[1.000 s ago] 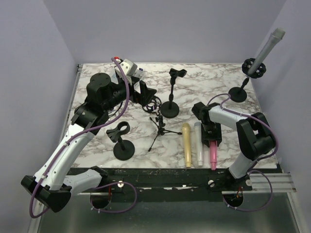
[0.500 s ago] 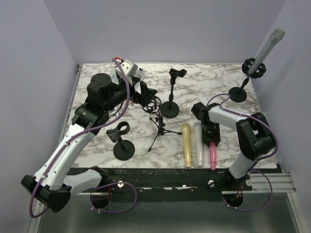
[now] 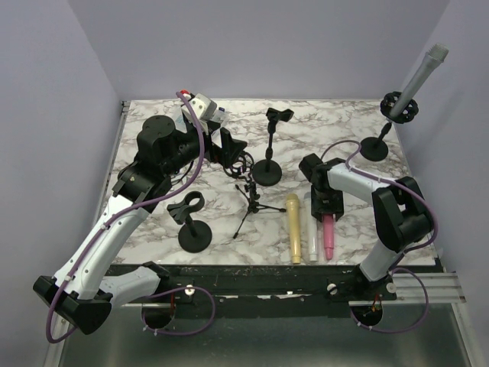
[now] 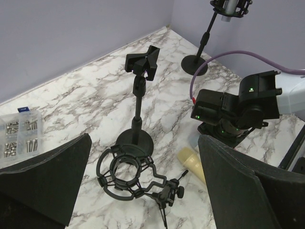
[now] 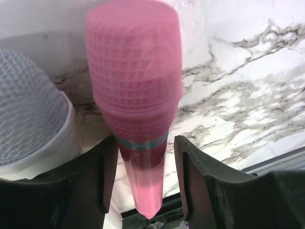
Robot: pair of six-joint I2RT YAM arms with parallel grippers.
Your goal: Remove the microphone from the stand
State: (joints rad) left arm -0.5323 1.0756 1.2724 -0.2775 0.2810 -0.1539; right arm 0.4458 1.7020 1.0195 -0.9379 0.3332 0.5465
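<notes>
Marbled tabletop under lilac walls fills the top view. At its lower right the right gripper (image 3: 327, 210) sits low over the pink microphone (image 5: 136, 81). In the wrist view its two fingers (image 5: 190, 176) straddle the pink handle, jaws apart, with a sliver of gap on the right side, so nothing is clamped. One pad looks close enough to rub. If the gripper lifts off crooked, it could drag or roll the pink microphone into the white microphone (image 3: 309, 229) just beside it, and that one into the yellow microphone (image 3: 293, 228).

The left gripper (image 4: 143, 162) hangs wide open at upper left, holding nothing, above a small tripod shock mount (image 4: 126, 171).

The task's piece is probably the pink microphone, not the grey one tilted in the tall stand (image 3: 396, 107) at the far upper right, well apart from both grippers. That stand has a slim post on a small round base (image 3: 374, 147), so a sideways pull would likely tip it rather than free the microphone. The right arm's purple cable (image 3: 348, 157) loops near that base and may snag it.

Two empty clip stands, one at centre (image 3: 271, 149) and one at lower left (image 3: 191, 222), stand on the left gripper's side. A clear parts box (image 4: 19, 131) sits at the far left edge of its wrist view.
</notes>
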